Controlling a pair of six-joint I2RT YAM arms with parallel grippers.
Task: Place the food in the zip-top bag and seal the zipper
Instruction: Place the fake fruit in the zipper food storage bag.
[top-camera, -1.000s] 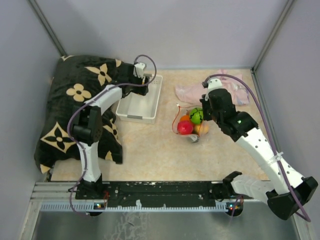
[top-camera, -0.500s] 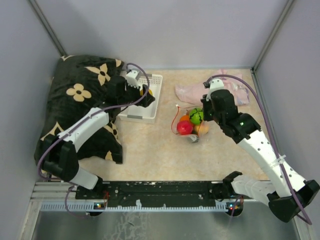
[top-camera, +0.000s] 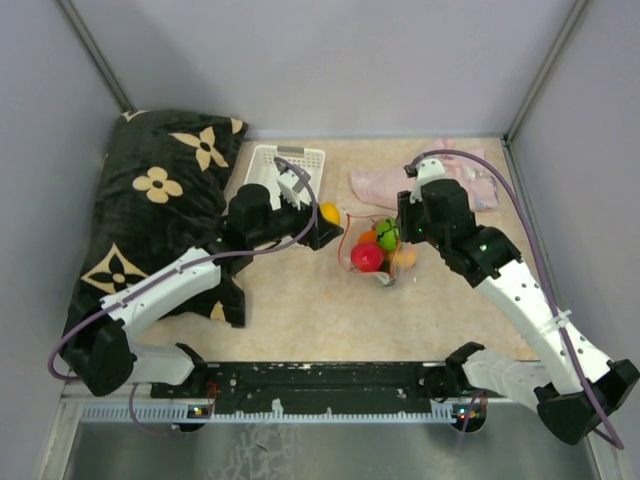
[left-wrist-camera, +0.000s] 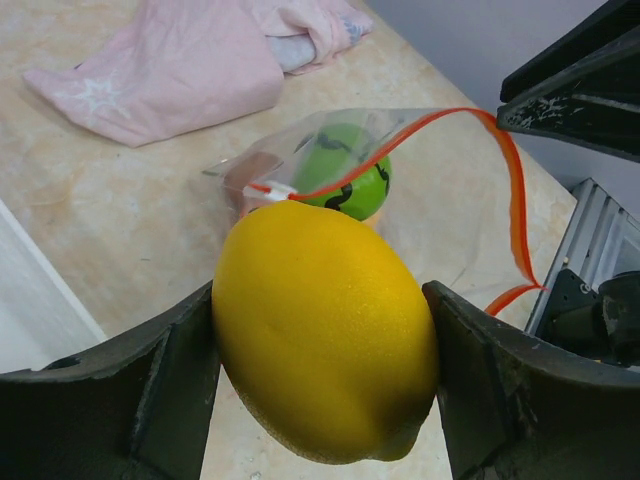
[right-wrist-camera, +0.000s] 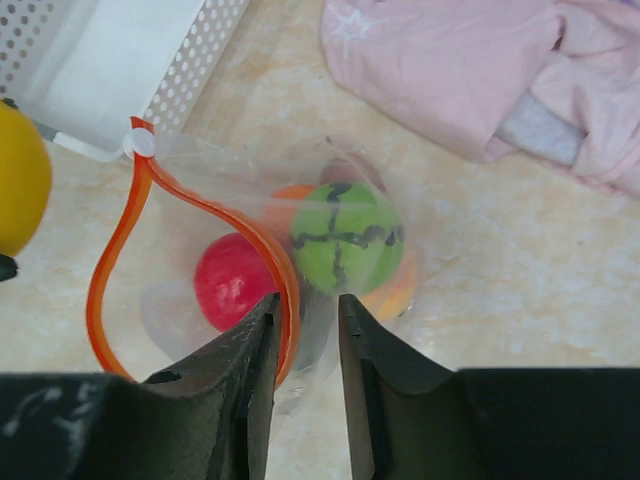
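My left gripper (left-wrist-camera: 325, 400) is shut on a yellow toy lemon (left-wrist-camera: 325, 330) and holds it above the table, just left of the bag's open mouth; the lemon also shows in the top view (top-camera: 329, 212). The clear zip-top bag (top-camera: 372, 250) lies mid-table with its red-orange zipper (right-wrist-camera: 115, 270) gaping in a loop. Inside it are a bright green ball with black lines (right-wrist-camera: 345, 238), a red piece (right-wrist-camera: 228, 283), an orange piece (right-wrist-camera: 292, 194) and a peach piece (right-wrist-camera: 398, 290). My right gripper (right-wrist-camera: 303, 312) is opening at the bag's rim by the zipper.
A white slotted basket (top-camera: 268, 165) stands behind the left arm. A pink cloth (top-camera: 385, 182) lies at the back right. A black cushion with tan flowers (top-camera: 150, 190) fills the left side. Grey walls close in the back and sides.
My left arm has swung from the white basket rightward with the lemon, ending beside the bag's mouth. My right gripper has stayed at the bag.
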